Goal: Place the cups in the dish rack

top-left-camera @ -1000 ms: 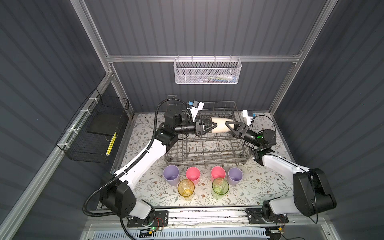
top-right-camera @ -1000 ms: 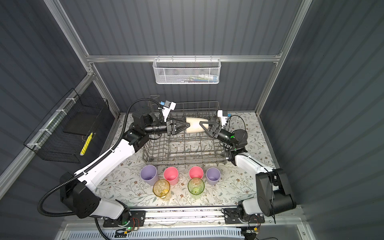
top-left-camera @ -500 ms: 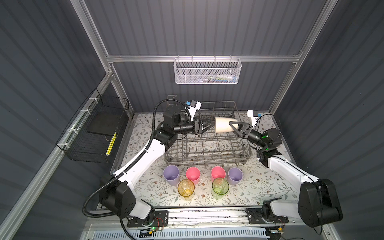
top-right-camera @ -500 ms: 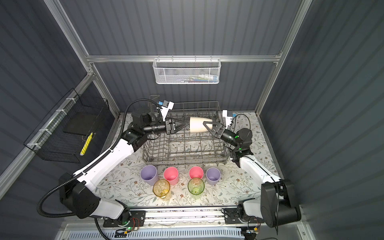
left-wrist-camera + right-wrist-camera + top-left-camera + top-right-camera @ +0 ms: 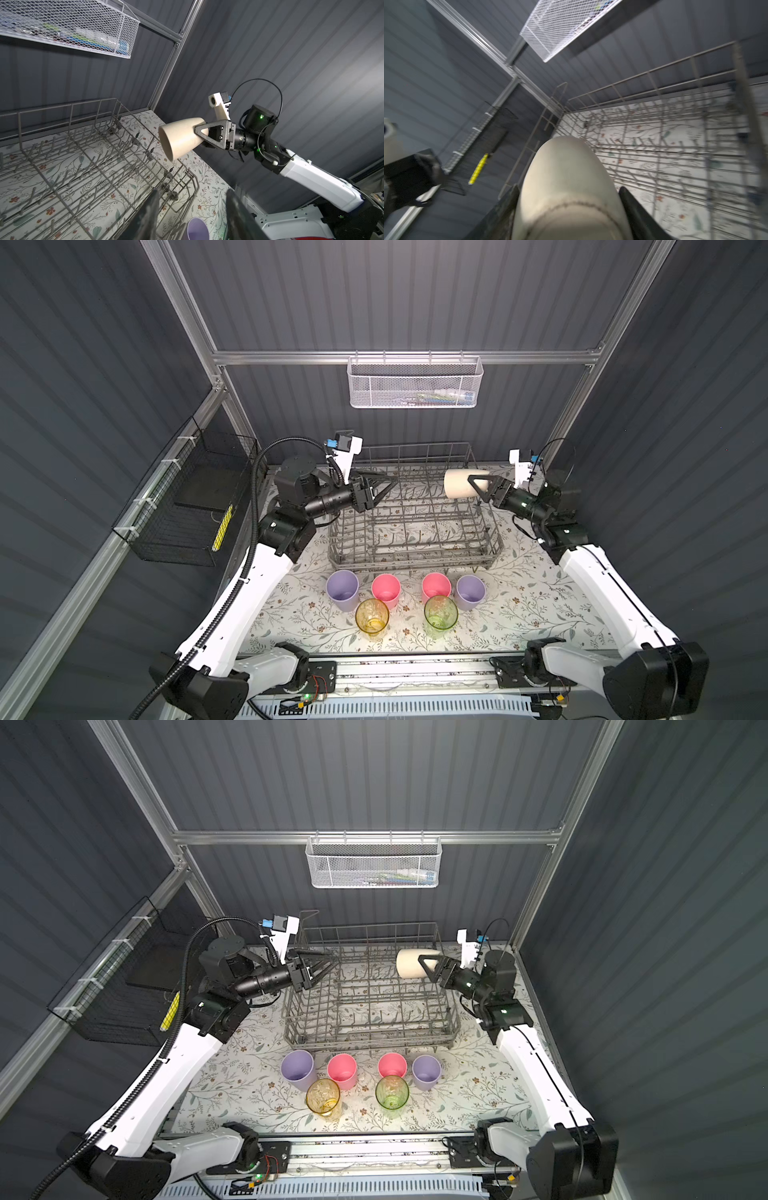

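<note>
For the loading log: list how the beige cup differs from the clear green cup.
The beige cup is opaque; the green cup is see-through. The beige cup lies sideways in the air over the dish rack, clamped by the right gripper; the green cup stands upright on the table, untouched. Both are handleless tumblers.

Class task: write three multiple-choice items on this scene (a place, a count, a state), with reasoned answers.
1. The beige opaque plastic cup is: A) held sideways over the grey wire dish rack. B) in the black basket. C) in the white basket.
2. How many cups stand on the floral table? A) Four. B) Six. C) Seven.
3. The fingers of the left gripper are: A) shut on the beige cup. B) pressed together. C) apart, empty.
Answers: 1 A, the right gripper holds it; 2 B, two lilac cups, two pink cups, one clear yellow cup, one clear green cup; 3 C, nothing between them.
</note>
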Motion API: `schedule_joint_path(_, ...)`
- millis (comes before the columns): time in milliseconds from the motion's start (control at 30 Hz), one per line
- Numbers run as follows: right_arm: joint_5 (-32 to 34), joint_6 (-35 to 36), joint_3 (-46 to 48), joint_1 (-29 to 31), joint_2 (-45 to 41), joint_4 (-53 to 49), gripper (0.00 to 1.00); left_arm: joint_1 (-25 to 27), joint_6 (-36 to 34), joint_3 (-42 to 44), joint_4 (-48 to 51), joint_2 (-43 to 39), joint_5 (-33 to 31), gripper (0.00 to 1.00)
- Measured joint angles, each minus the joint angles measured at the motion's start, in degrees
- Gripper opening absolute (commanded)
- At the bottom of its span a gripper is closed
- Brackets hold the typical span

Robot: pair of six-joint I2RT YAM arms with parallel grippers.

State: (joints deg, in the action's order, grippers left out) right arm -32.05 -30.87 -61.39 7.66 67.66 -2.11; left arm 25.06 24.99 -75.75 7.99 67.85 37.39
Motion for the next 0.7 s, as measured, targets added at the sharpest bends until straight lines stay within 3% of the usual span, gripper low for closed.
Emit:
schedule_joint_path(333, 22.08, 17.66, -15.74, 4.35, 13.60, -24.61, 0.25, -0.04, -2.10, 3.93, 3.67, -0.90, -1.25, 0.51)
schedule_joint_path(700, 29.73, 23.65, -25.09, 6.69, 25.27, -31.82, 0.25, -0.04, -2.62, 6.12, 4.46, -1.25, -1.44, 0.51)
